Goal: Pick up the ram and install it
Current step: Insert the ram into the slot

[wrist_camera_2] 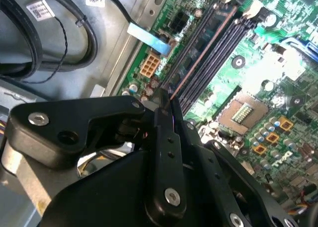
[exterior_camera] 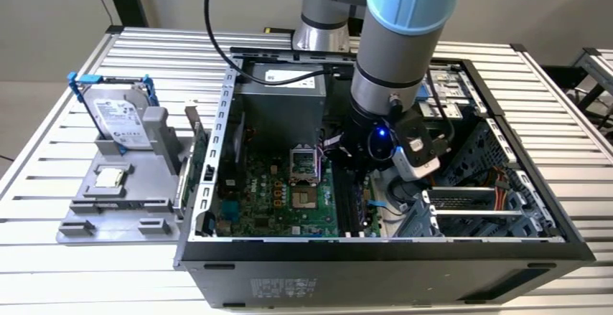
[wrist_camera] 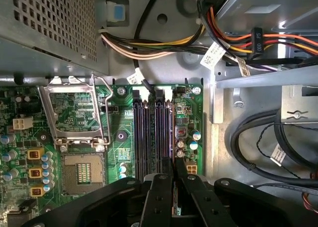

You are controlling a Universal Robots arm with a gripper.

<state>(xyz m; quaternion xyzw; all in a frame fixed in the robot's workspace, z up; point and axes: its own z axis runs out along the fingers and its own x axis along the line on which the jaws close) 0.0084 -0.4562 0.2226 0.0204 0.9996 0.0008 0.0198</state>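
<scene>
One gripper [wrist_camera: 172, 180] is being held low over the memory slots [wrist_camera: 154, 137] inside the computer case [exterior_camera: 383, 247]. Its jaws are being pressed together on the ram [wrist_camera_2: 198, 58], seated edge-on in a slot, 3 o'clock of the processor socket [wrist_camera: 82, 175].

Green motherboard [wrist_camera: 124, 142] with open processor socket [wrist_camera: 82, 175] and raised metal retention frame [wrist_camera: 74, 113]. Four dark memory slots [wrist_camera: 154, 132] in parallel. Black gripper [wrist_camera: 174, 187] fingers [wrist_camera: 158, 197] closed together right above the slots. Bundled coloured cables [wrist_camera: 164, 43] near perforated grey housing [wrist_camera: 49, 23].
</scene>
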